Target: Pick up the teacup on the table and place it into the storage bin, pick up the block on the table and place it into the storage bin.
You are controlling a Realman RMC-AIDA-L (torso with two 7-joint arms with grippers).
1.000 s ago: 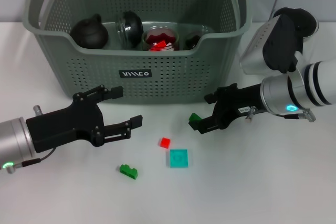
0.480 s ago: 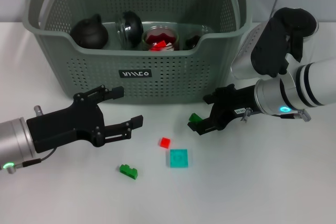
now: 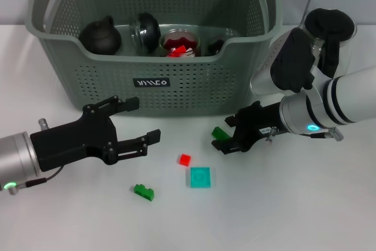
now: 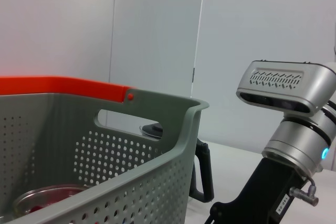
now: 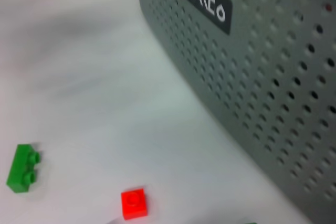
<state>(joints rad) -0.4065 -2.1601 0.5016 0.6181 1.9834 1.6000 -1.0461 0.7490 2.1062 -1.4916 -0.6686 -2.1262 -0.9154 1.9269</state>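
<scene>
In the head view we find the storage bin (image 3: pixel 154 57) filling the upper centre of the frame, its black label (image 3: pixel 151 82) on the near wall. Inside it sit a dark teapot-like vessel (image 3: pixel 100 35), a dark round cup (image 3: pixel 144 29) and a glass jar with red contents (image 3: pixel 180 42).

The right gripper (image 3: pixel 226 139) is at right of centre, low over the white table (image 3: pixel 282 204), just in front of the bin's right corner. Its fingers are closing on a dark green block (image 3: pixel 218 133).

The left gripper (image 3: pixel 138 123) hangs at lower left, its fingers spread apart, holding nothing.

Three pieces lie on the table in the lower centre: a small red block (image 3: pixel 184 159), a teal square block (image 3: pixel 200 177) just beside it, and a green two-stud block (image 3: pixel 143 191) further left.

In the right wrist view we see the bin wall, the red block and the green two-stud block.
</scene>
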